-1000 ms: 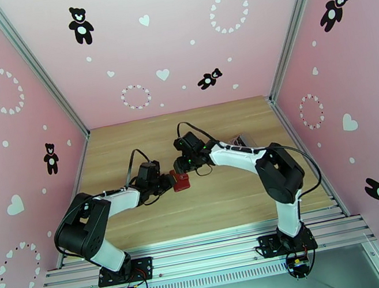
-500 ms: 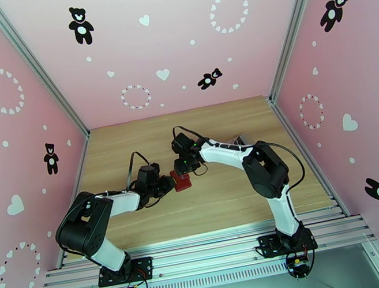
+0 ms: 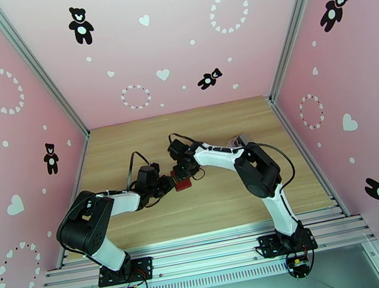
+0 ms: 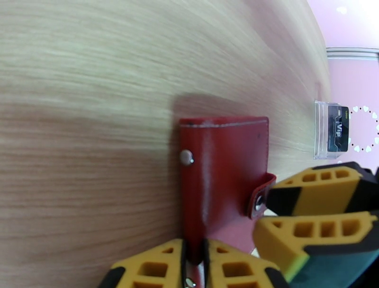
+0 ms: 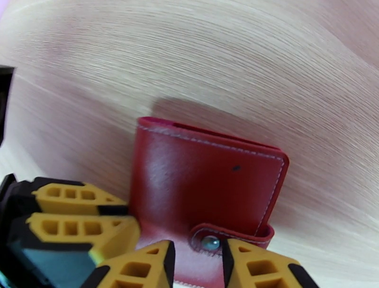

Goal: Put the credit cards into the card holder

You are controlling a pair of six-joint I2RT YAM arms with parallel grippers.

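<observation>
The red card holder (image 3: 183,184) lies folded shut on the wooden table, mid-left. My left gripper (image 4: 194,258) is shut on its near edge, the red leather pinched between the yellow fingers (image 4: 142,272). From the other side, my right gripper (image 5: 196,258) stands narrowly open over the snap tab (image 5: 208,242), one finger (image 5: 137,267) just past the tab's end and the other (image 5: 258,267) lying over the tab. In the top view both grippers, left (image 3: 167,184) and right (image 3: 182,171), meet at the holder. A dark credit card (image 4: 340,127) marked VIP stands in a clear case.
The clear plastic case (image 3: 241,140) sits on the table behind the right arm's forearm, to the right of the holder. Pink walls with aluminium posts close in the table on three sides. Bare wood (image 3: 224,206) lies in front of the holder.
The right arm has swung left and brought its gripper onto the card holder's tab side. The left gripper has closed tighter on the holder's edge, which barely moved.
</observation>
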